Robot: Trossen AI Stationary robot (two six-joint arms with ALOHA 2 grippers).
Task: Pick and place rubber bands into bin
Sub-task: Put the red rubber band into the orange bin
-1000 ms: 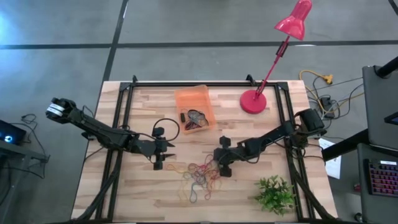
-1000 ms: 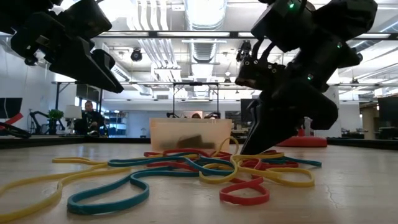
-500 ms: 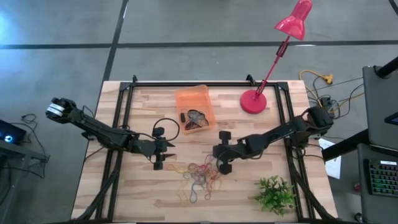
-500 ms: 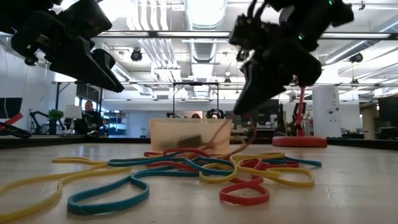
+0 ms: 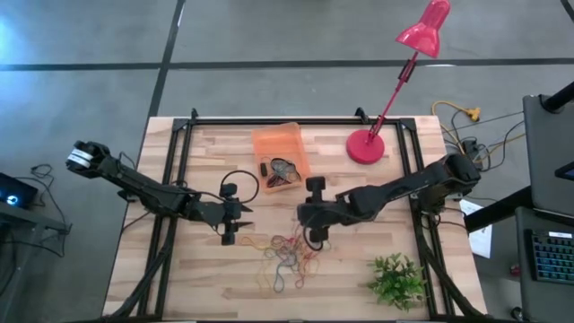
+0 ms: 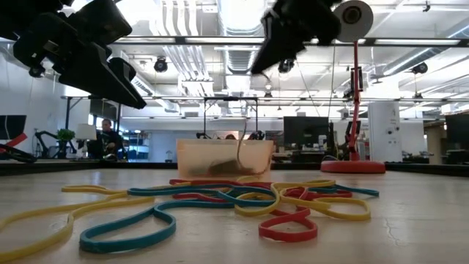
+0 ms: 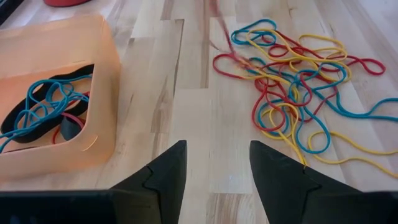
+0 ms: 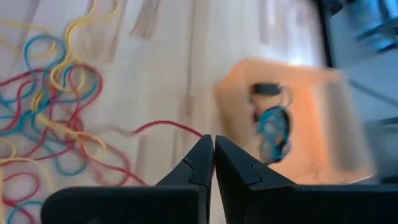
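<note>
The right gripper (image 8: 213, 149) is pinched tight on one red rubber band (image 8: 163, 126) and holds it up above the pile of rubber bands (image 5: 289, 254), so this looks like the carrying step. Next it should go over the orange bin (image 5: 281, 156), which sits near the pile with some bands inside, and let go. The left gripper (image 7: 214, 163) waits near the bin with its fingers apart, holding nothing.

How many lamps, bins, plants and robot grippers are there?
Lamp: 1
Bin: 1
Plant: 1
Grippers: 2, the left gripper, open, and the right gripper, shut on a red band
Total: 5
</note>
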